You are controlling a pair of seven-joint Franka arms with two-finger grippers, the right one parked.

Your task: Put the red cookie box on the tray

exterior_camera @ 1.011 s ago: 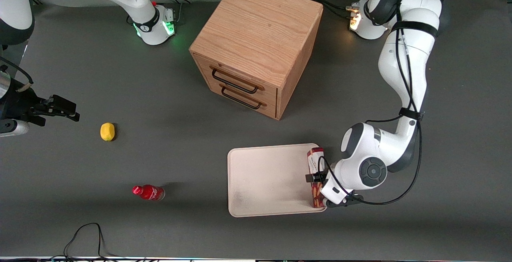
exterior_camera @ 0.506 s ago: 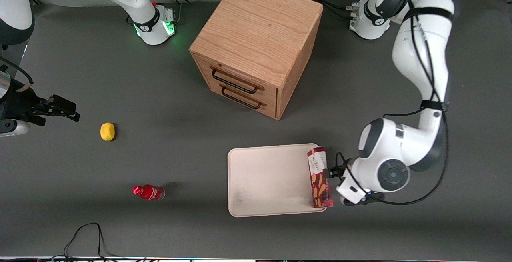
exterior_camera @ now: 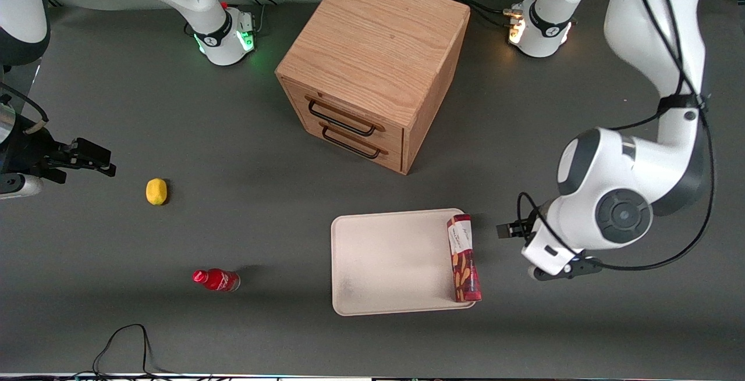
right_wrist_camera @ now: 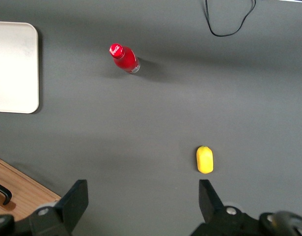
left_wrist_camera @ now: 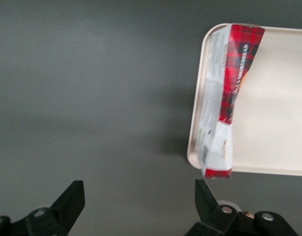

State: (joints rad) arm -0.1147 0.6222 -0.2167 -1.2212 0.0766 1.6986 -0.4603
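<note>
Red cookie box point(exterior_camera: 464, 257) lies on tray point(exterior_camera: 390, 262); pincer point(left_wrist_camera: 140, 201) (spread) hovers apart.

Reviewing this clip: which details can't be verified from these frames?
- Red cookie box on the tray: it lies along the rim at the working arm's end; whether it rests flat or overhangs the rim is unclear in both views.
- Gripper, open, above bare table beside the tray: front view shows only part of it past the wrist housing.
- Box label text: too small.
- Wooden drawer cabinet: contents hidden by closed drawers.
</note>
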